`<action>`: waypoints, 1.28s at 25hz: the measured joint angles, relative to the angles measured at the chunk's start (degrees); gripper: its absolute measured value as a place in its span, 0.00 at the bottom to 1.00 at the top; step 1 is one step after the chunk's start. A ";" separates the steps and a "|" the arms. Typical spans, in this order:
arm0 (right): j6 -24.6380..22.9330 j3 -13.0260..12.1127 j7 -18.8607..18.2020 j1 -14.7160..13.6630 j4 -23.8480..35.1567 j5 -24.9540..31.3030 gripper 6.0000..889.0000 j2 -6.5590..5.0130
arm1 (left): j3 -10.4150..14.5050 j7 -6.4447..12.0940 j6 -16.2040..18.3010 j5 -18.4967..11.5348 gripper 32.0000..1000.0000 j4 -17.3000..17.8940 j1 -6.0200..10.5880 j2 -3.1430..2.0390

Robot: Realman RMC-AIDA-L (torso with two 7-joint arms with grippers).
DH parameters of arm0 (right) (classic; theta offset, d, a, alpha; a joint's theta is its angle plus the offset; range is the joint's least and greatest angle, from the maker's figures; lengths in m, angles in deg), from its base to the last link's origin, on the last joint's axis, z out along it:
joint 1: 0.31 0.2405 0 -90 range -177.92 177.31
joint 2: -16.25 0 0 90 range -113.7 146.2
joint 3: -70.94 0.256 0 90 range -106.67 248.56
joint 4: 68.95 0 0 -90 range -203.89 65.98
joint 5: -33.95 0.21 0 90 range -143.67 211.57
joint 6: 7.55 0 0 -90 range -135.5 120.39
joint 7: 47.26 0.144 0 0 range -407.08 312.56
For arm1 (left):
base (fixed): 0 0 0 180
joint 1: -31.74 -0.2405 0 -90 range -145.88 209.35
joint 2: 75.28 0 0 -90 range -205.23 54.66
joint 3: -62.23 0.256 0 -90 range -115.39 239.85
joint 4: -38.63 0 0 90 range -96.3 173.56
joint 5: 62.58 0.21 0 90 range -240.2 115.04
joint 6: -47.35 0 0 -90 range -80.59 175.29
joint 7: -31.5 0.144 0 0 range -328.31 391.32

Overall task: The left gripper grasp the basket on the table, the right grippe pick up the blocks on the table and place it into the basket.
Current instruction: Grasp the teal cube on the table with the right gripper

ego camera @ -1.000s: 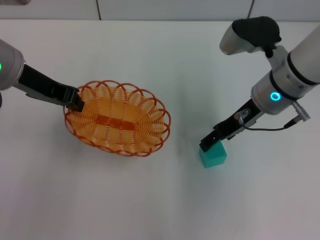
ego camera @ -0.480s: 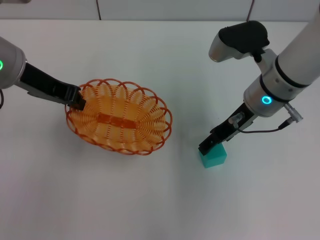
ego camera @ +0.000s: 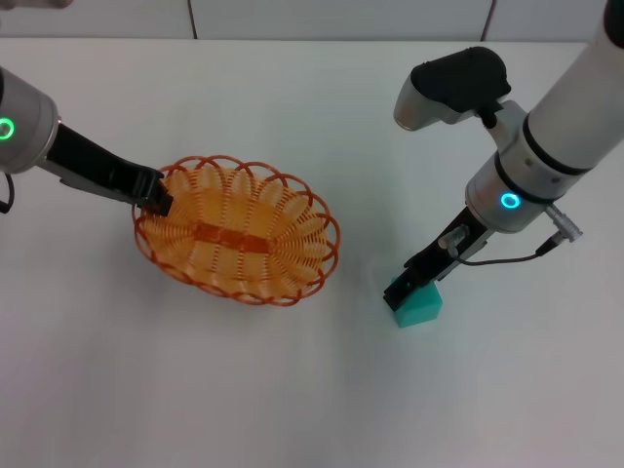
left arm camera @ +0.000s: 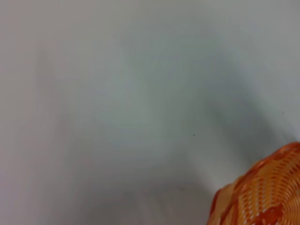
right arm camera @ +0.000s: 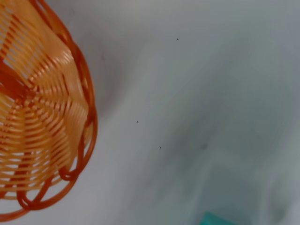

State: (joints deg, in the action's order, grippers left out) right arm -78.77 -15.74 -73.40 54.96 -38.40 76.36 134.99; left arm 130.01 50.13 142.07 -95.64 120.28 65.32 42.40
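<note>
The orange wire basket (ego camera: 238,232) is held up left of centre above the white table (ego camera: 292,390). My left gripper (ego camera: 154,196), on the green-ringed arm, is shut on the basket's left rim. The left wrist view shows only a corner of the basket (left arm camera: 262,197). A small teal cube (ego camera: 419,306) lies on the table to the right of the basket. My right gripper (ego camera: 401,290), on the cyan-ringed arm, is down at the cube's upper left corner and covers part of it. In the right wrist view the basket (right arm camera: 42,117) fills one side and a sliver of the cube (right arm camera: 218,219) shows at the edge.
Two short dark seams run upward beyond the table's far edge (ego camera: 292,37). White tabletop stretches in front of the basket and the cube, and between them.
The basket and my left gripper have shifted slightly to the right. My right arm has moved slightly left and lower, its gripper still at the cube's corner. The cube has stayed put.
</note>
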 joint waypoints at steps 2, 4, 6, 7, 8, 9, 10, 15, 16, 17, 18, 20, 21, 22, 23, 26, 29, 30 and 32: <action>0.10 -0.02 0.02 0.28 -0.50 0.04 0.97 0.00 | 0.00 0.00 -0.08 -0.07 0.05 0.00 0.00 0.00; 0.22 -0.09 0.03 0.63 -0.94 0.05 0.97 0.00 | 0.00 0.00 -0.14 -0.27 0.05 0.00 0.00 0.00; 0.35 -0.17 0.03 1.15 -1.63 0.04 0.97 0.00 | -0.02 0.00 -0.21 -0.76 0.05 -0.11 0.00 -0.01; 0.46 -0.19 0.01 1.45 -1.94 0.04 0.97 0.00 | -0.01 0.00 -0.22 -0.83 0.05 -0.17 0.00 -0.02; 0.57 -0.21 -0.03 1.73 -2.25 0.02 0.97 0.00 | -0.02 0.00 -0.23 -0.87 0.05 -0.23 0.02 -0.04; 0.71 -0.24 -0.08 2.03 -2.65 0.01 0.97 0.00 | -0.01 0.00 -0.26 -0.87 0.05 -0.24 0.11 -0.04; 0.85 -0.27 -0.22 2.56 -3.50 -0.01 0.97 0.00 | -0.01 0.00 -0.29 -0.87 0.05 -0.26 0.19 -0.05; 1.01 -0.26 -0.40 3.00 -4.10 -0.03 0.97 0.00 | -0.02 0.00 -0.34 -0.87 0.05 -0.29 0.34 -0.07; 1.03 -0.26 -0.45 3.02 -4.10 -0.04 0.97 0.00 | -0.01 0.00 -0.34 -0.87 0.05 -0.30 0.39 -0.08; 1.06 -0.25 -0.49 3.03 -4.11 -0.04 0.97 0.00 | -0.01 0.00 -0.34 -0.87 0.05 -0.30 0.41 -0.08; 1.10 -0.24 -0.51 3.06 -4.10 -0.04 0.97 0.00 | -0.02 0.00 -0.33 -0.87 0.05 -0.31 0.41 -0.09; 1.29 -0.24 -0.59 3.07 -4.10 0.09 0.97 0.00 | -0.02 0.03 -0.36 -0.87 0.05 -0.33 0.42 -0.09; 1.38 -0.22 -0.77 3.07 -4.10 0.35 0.97 0.00 | -0.02 0.07 -0.38 -0.87 0.05 -0.35 0.42 -0.08; 1.46 -0.22 -0.97 3.00 -4.10 0.77 0.97 -0.01 | -0.02 0.13 -0.42 -0.87 0.05 -0.40 0.42 -0.07; 1.54 -0.22 -1.21 2.88 -4.10 1.27 0.97 -0.05 | -0.02 0.18 -0.47 -0.87 0.05 -0.46 0.39 -0.06; 1.63 -0.20 -1.78 2.40 -4.11 1.93 0.97 -0.15 | -0.02 0.24 -0.73 -0.87 0.05 -0.51 0.30 -0.05; 1.63 0.09 -2.33 1.69 -3.97 1.97 0.97 -0.19 | 0.03 0.26 -0.91 -0.87 0.05 -0.57 0.19 -0.04; 1.63 0.19 -2.49 1.41 -3.89 1.97 0.97 -0.22 | 0.05 0.27 -0.94 -0.87 0.05 -0.62 0.13 -0.03; 1.63 0.35 -2.73 0.93 -3.75 1.97 0.97 -0.31 | 0.09 0.27 -0.99 -0.87 0.05 -0.67 0.11 -0.02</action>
State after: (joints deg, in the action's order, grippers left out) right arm -77.14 -15.39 -76.13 55.89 -42.15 78.33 134.68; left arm 130.09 50.40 141.08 -96.51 119.60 65.43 42.38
